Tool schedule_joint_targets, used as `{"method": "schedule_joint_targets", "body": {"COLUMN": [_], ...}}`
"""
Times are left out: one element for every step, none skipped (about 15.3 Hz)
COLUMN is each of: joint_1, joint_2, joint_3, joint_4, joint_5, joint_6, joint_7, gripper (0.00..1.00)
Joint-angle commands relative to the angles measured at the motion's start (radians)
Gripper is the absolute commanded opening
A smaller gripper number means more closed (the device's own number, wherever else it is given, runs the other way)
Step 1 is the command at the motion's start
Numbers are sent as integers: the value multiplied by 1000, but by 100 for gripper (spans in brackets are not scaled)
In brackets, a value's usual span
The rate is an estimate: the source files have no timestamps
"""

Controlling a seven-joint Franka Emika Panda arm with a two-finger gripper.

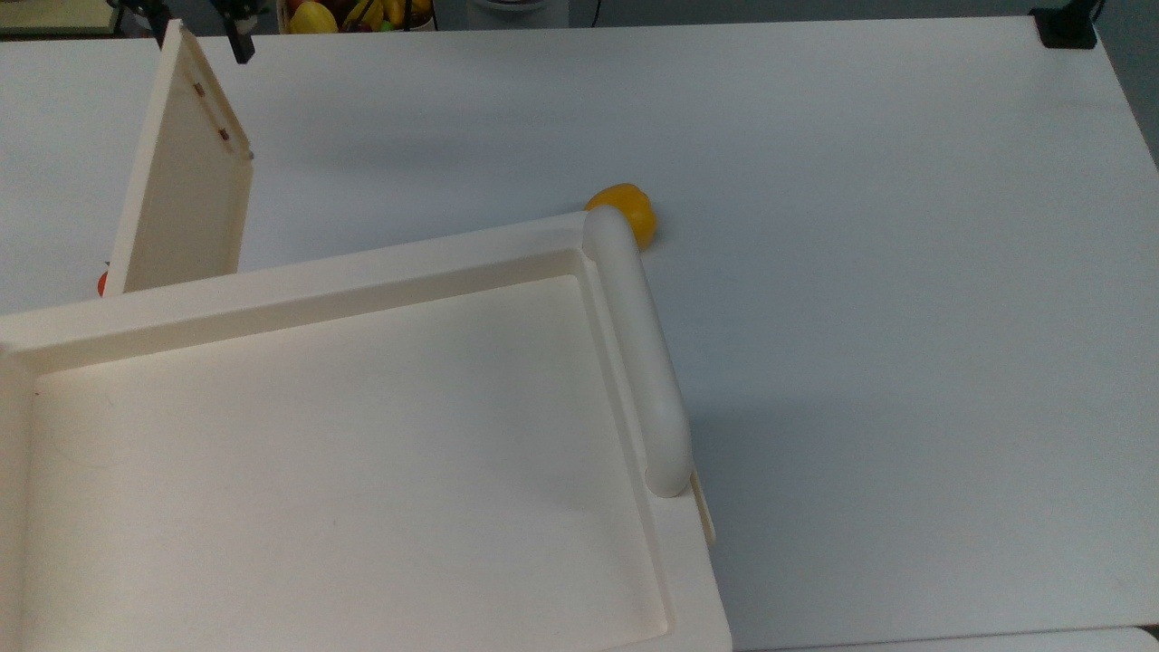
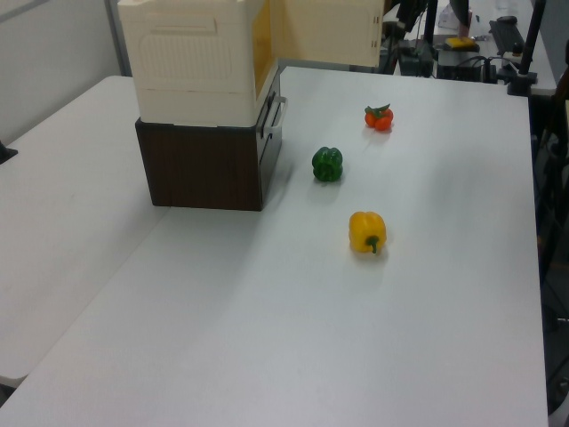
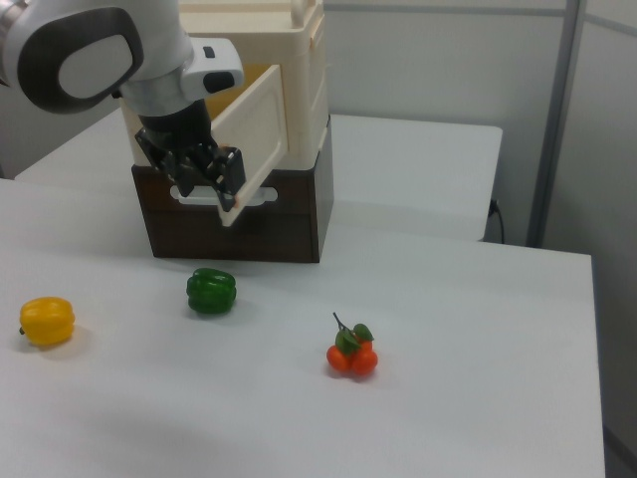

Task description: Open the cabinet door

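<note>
White tabletop (image 2: 267,294). Flat cream plastic cabinet door (image 1: 181,190) stands swung wide from cream cabinet (image 2: 191,58). Black two-finger gripper (image 3: 204,179) sits at door's free edge; its fingers are apart and opening. We judge panel light, stiff, glossy-slippery, hinge-guided; take hold at raised rim of free edge.

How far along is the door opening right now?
Mostly done: the cabinet door stands swung well out from the cream cabinet, inner face showing. Now: the gripper is open at the door's free edge. Left: backing away.
</note>
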Motion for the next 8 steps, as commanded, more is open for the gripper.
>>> {"method": "schedule_joint_targets", "body": {"joint_1": [0, 3, 6, 9, 15, 21, 38, 58], "joint_2": [-56, -57, -57, -59, -62, -71, -74, -80], "joint_3": [-14, -12, -11, -11, -8, 3, 14, 33], "joint_4": [-12, 1, 18, 35, 53, 64, 67, 70], "joint_5": [5, 3, 3, 10, 12, 14, 11, 3], "joint_6": [-107, -125, -150, -173, -200, -235, -260, -283], "joint_7": [-17, -12, -11, -6, 14, 52, 105, 162], "gripper": [100, 100, 100, 100, 100, 100, 100, 100]}}
